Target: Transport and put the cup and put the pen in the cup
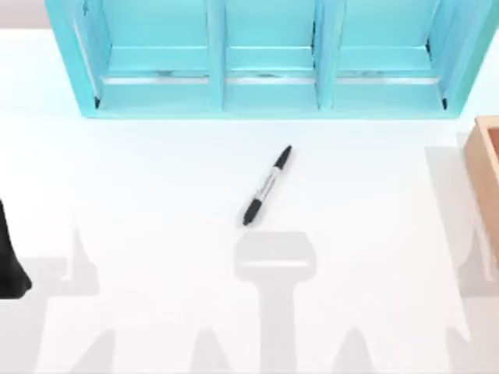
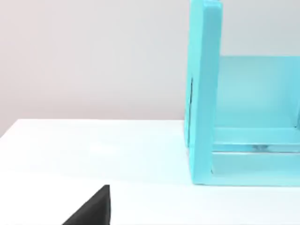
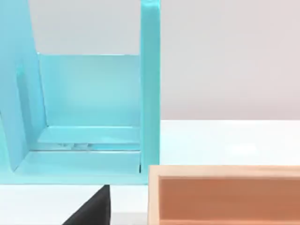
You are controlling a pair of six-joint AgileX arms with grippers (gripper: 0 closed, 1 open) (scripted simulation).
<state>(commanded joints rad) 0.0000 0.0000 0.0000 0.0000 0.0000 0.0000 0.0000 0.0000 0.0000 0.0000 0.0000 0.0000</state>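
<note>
Top view gives me the pen [image 1: 267, 186] lying flat on the white table [image 1: 156, 195], near the middle, slanted so its slim end points up toward the back and to the right while its thicker black end points toward the near left. It touches nothing, with bare table on every side of it. Behind it, along the far edge, stands a light blue shelf unit [image 1: 265, 58] with three open compartments side by side; the pen lies well apart from the unit's front edge, roughly in line with the middle compartment. At the right edge of the table I see the corner of a wooden box [image 1: 487, 171], also well away from the pen. My left arm [image 1: 9, 257] shows as a dark shape at the left edge of the table, near the front, far from the pen. Left wrist view looks along the table at the shelf unit's end wall, with a dark wedge of the left gripper [image 2: 93, 208] low in the picture; I cannot tell how its fingers stand. Right wrist view shows the other end wall, the wooden box's rim just beside it, and a dark part of the right gripper [image 3: 93, 208]; I cannot tell its fingers' state either.
</note>
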